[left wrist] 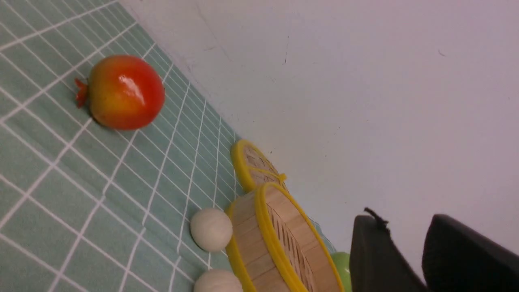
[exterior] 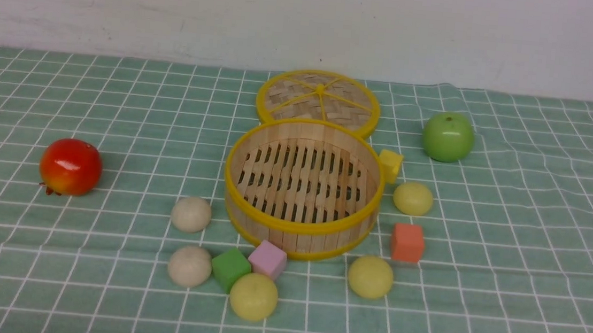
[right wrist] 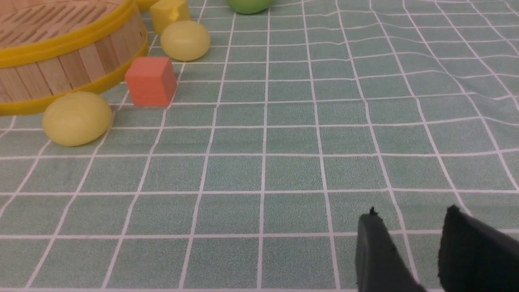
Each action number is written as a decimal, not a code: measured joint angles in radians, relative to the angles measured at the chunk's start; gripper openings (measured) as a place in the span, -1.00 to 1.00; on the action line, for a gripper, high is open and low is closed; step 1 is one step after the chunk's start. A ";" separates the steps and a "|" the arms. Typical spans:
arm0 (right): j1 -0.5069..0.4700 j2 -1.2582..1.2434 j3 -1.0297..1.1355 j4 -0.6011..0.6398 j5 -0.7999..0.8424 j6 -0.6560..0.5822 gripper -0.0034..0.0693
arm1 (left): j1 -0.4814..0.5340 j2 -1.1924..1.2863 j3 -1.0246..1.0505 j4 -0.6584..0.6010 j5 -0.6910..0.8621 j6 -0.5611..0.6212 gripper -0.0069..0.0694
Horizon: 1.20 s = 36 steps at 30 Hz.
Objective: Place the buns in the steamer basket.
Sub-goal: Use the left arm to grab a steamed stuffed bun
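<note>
The steamer basket (exterior: pixel 296 237) stands empty at the middle of the checked cloth. Two beige buns (exterior: pixel 191 214) (exterior: pixel 189 266) lie at its front left. One pale yellow bun (exterior: pixel 253 296) lies in front, another (exterior: pixel 370 276) at the front right, a third (exterior: pixel 413 198) on the right side. My left gripper (left wrist: pixel 405 221) is open and empty, off the cloth, well short of the basket (left wrist: pixel 259 243) and the beige buns (left wrist: pixel 211 229). My right gripper (right wrist: pixel 411 213) is open over bare cloth, well away from the yellow buns (right wrist: pixel 77 118) (right wrist: pixel 185 40). Only a dark tip of my left gripper shows in the front view.
The woven lid (exterior: pixel 318 100) lies behind the basket. A green apple (exterior: pixel 448 137) sits at the back right and a red fruit (exterior: pixel 70 166) at the left. Yellow (exterior: pixel 390 165), orange (exterior: pixel 407 242), pink (exterior: pixel 267 259) and green (exterior: pixel 230 268) cubes sit among the buns.
</note>
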 joint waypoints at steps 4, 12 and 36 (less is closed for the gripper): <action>0.000 0.000 0.000 0.000 0.000 0.000 -0.25 | 0.000 0.000 -0.084 -0.004 0.094 0.008 -0.71; 0.000 0.000 0.000 0.000 0.000 0.000 -0.25 | 0.000 0.287 -0.481 0.069 0.572 0.239 -0.86; 0.000 0.000 0.000 0.000 0.000 0.000 -0.25 | -0.271 1.509 -1.091 0.326 0.887 0.369 -0.86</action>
